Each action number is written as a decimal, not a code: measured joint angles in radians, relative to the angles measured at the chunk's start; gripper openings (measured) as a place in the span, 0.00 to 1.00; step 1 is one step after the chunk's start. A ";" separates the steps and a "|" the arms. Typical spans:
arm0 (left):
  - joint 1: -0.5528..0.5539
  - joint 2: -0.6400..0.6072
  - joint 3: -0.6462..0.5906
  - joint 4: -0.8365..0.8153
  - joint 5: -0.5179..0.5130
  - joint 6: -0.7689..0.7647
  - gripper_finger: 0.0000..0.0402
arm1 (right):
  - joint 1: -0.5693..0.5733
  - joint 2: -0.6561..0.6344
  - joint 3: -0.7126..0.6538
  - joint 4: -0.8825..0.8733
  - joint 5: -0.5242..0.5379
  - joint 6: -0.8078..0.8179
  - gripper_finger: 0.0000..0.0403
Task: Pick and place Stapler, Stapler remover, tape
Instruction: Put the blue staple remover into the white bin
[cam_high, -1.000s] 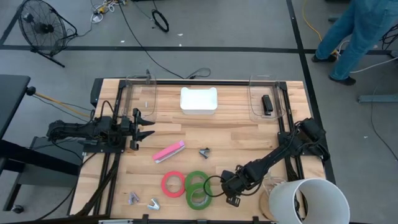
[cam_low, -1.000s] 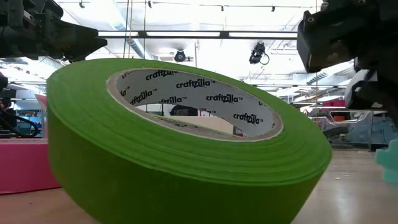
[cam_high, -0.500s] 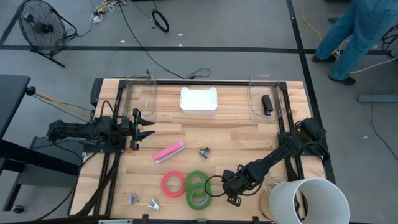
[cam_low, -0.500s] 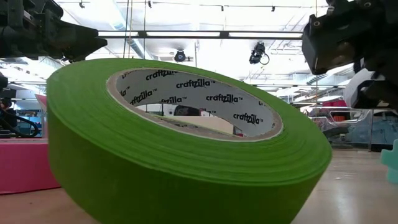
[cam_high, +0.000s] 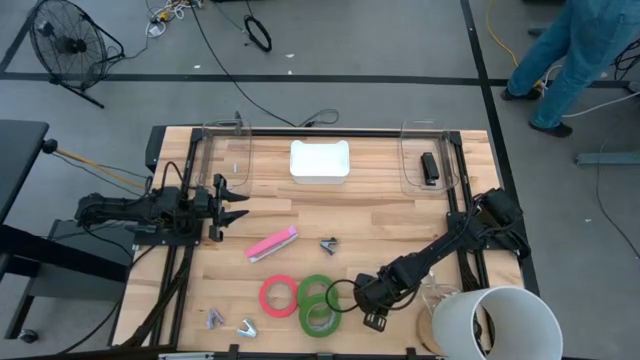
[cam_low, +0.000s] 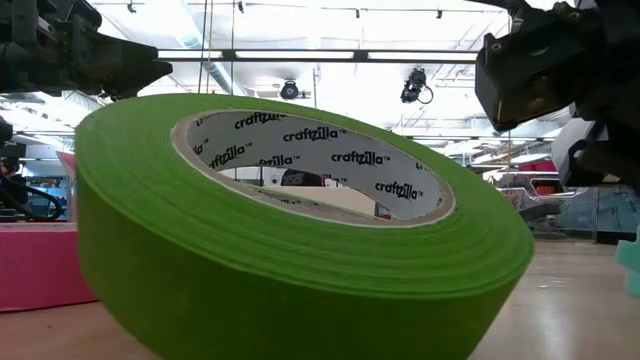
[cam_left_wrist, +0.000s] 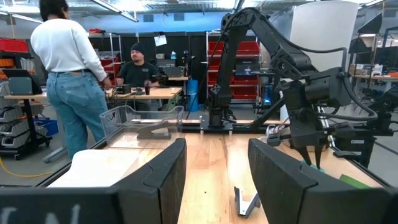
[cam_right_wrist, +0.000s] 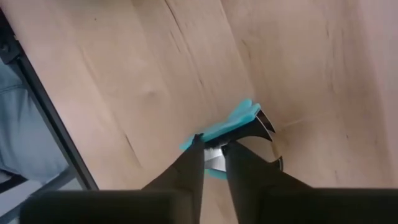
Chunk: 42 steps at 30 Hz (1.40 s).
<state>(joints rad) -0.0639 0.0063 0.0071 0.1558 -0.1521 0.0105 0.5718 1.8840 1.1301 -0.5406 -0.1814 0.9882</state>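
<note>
The right pincer (cam_right_wrist: 213, 163) is opening around a teal plastic claw-shaped staple remover (cam_right_wrist: 231, 127) on the desk's five-o'clock area; it should grip firmly, then lift steadily.

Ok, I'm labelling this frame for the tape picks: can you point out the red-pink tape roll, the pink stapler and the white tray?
red-pink tape roll (cam_high: 279, 295): high view, on the ring's band at its lower edge.
pink stapler (cam_high: 271, 243): high view, middle of its long body.
white tray (cam_high: 320, 161): high view, centre of its flat bottom.

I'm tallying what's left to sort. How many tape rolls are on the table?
3. A red roll lies near the front edge; a green roll sits just right of it; a second green roll overlaps that one's front. None looks hidden.
</note>
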 joint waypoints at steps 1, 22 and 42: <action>0.000 0.000 0.000 0.000 0.000 0.000 0.44 | -0.001 0.000 0.000 0.004 -0.003 0.000 0.21; 0.000 0.000 0.000 0.000 0.000 0.000 0.44 | -0.002 0.055 0.009 0.034 0.148 0.140 0.33; 0.000 0.000 0.000 -0.004 0.000 0.000 0.44 | -0.017 0.057 0.013 -0.087 0.207 0.186 0.12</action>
<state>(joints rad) -0.0640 0.0063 0.0069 0.1518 -0.1523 0.0101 0.5551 1.9414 1.1427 -0.6278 0.0260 1.1738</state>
